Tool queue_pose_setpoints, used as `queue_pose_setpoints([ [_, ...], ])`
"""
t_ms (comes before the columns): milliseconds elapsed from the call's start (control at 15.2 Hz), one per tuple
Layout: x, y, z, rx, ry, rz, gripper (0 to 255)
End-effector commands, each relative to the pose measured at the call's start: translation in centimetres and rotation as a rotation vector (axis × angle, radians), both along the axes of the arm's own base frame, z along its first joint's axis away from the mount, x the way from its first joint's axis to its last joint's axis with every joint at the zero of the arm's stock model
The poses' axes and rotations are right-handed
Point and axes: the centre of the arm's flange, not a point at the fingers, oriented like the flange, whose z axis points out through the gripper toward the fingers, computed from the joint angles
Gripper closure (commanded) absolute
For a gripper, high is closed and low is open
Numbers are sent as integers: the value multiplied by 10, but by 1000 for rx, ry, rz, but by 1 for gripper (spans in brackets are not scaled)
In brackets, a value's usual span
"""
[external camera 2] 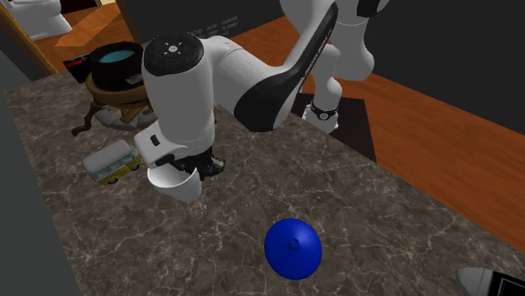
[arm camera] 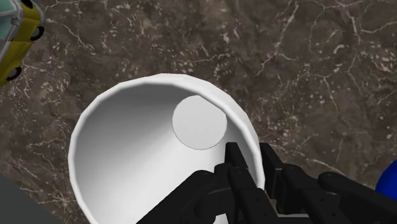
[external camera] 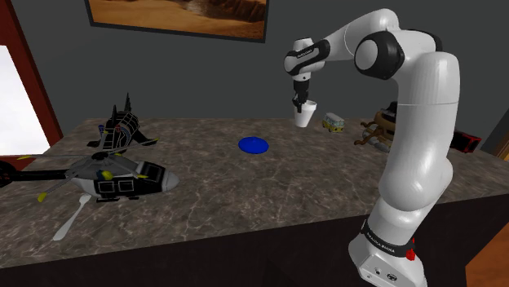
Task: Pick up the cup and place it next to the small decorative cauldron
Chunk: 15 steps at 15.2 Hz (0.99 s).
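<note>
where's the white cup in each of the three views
Shoulder view: the plain white tapered cup, in the black gripper, is right of centre over the dark marbled counter's far edge.
Second exterior view: the cup is left of centre, just right of the yellow and white toy van.
Wrist view: the cup's wall is clasped between the fingers, its mouth facing the camera.
Shared landmark: the van beside the cup.

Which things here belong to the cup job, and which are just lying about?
Job: white cup, gripper clasping its rim, black cauldron.
Lying about: toy van, blue disc, toy helicopter, black toy plane, white spoon.
</note>
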Motion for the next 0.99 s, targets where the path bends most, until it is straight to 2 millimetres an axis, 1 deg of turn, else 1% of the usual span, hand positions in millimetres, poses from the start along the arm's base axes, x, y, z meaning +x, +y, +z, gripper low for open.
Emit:
queue_pose_setpoints([
  [0, 0, 1, 11, 0, 0, 0, 255],
  [924, 0, 1, 85, 0, 0, 0, 255],
])
